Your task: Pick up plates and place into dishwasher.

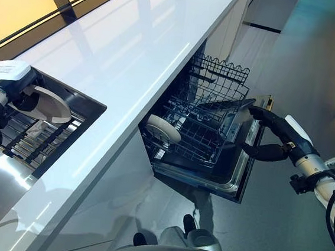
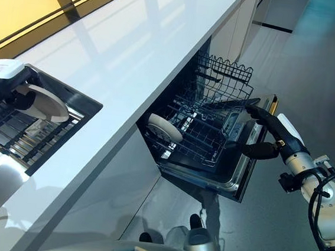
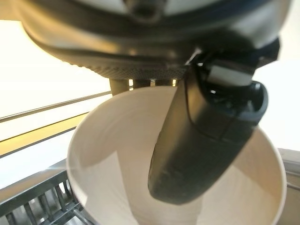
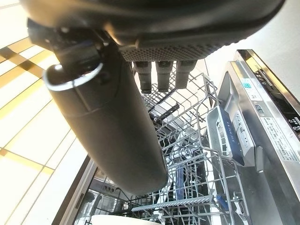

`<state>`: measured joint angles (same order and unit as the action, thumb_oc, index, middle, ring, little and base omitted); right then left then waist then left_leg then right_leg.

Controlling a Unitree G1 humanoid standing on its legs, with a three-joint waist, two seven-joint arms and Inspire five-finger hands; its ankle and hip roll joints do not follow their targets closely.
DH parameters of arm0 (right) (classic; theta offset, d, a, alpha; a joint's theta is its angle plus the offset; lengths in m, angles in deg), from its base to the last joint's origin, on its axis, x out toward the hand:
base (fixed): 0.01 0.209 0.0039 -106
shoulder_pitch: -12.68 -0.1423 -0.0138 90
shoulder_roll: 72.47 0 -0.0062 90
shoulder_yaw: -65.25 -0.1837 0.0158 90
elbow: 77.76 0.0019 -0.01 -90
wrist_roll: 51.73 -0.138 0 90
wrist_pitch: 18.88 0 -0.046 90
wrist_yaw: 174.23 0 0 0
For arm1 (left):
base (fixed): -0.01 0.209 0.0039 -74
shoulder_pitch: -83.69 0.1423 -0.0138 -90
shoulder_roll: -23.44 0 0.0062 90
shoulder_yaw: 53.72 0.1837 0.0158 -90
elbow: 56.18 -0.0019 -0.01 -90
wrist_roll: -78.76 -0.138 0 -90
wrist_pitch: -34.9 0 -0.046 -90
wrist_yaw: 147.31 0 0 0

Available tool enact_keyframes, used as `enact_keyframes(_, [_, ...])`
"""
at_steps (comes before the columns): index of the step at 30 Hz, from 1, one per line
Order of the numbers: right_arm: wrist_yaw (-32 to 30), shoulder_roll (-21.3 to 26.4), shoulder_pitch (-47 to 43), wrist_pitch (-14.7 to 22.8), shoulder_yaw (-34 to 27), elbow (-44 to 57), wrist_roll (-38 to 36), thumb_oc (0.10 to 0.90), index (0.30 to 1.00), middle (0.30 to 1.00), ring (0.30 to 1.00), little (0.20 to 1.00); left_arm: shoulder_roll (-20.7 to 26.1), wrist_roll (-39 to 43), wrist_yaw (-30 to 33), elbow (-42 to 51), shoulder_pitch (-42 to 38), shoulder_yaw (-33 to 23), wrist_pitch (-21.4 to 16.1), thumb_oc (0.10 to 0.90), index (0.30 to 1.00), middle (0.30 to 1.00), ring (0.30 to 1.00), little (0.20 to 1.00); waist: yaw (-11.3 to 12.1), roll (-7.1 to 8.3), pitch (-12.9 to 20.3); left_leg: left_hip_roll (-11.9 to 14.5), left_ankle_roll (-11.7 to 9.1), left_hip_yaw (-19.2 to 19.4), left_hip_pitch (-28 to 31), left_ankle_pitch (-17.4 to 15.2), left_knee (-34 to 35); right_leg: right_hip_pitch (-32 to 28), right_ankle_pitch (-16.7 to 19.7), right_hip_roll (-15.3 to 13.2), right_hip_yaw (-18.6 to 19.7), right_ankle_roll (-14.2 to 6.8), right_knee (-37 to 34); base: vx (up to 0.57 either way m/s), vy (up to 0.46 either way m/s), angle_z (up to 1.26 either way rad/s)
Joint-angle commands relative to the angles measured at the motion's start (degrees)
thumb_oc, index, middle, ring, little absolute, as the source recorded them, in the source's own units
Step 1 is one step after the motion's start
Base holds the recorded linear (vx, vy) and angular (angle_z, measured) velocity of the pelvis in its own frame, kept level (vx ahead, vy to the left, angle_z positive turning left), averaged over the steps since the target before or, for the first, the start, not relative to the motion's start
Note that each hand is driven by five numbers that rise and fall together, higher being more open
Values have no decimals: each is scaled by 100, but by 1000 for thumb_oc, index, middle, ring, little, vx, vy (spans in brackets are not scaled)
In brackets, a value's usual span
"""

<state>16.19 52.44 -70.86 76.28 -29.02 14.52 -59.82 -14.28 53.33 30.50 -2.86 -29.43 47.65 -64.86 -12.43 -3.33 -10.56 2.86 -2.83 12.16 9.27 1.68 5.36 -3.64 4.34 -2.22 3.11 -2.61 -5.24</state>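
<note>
Left eye view: left hand [image 1: 4, 95] at left edge, fingers gripping a white plate [image 1: 48, 105] over the sink rack [image 1: 32, 139]. Right hand [image 1: 270, 135] at right, fingers spread wide, empty, beside the dishwasher rack [image 1: 206, 126]; second plate [image 1: 162, 128] stands in it, centre frame. Left wrist view: thumb [image 3: 201, 145] lies across the plate.

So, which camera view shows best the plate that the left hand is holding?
The left wrist view: the plate faces the camera from very close, with the left hand thumb lying across its face. Both eye views show it from farther off, tilted over the sink rack. In the right wrist view I cannot find it.
</note>
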Motion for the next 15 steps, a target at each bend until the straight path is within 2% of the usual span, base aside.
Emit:
enact_keyframes(1, [-294,332,-491,696,-614,567,-264,800,900,900,900,900,259,53,117,-390,-345,-251,138,100,300,300,300,200,58,145,275,-383,257,-77,-143,-88,-36,-12,133,87,-301,-400,32,0,0,0])
enact_keyframes(11, [-523,378,-656,771,-466,526,-376,800,900,900,900,900,781,270,229,-102,-668,-95,-309,100,300,300,300,200,193,104,403,-398,225,-202,-139,-82,-36,-67,116,90,-385,-382,24,-38,-37,1])
enact_keyframes(15, [-665,401,-732,838,-407,488,-481,800,900,900,900,900,1015,1040,640,225,-929,-57,-482,100,300,300,300,200,273,88,467,-397,209,-256,-149,-71,-36,-88,103,88,-434,-377,24,-37,-41,2])
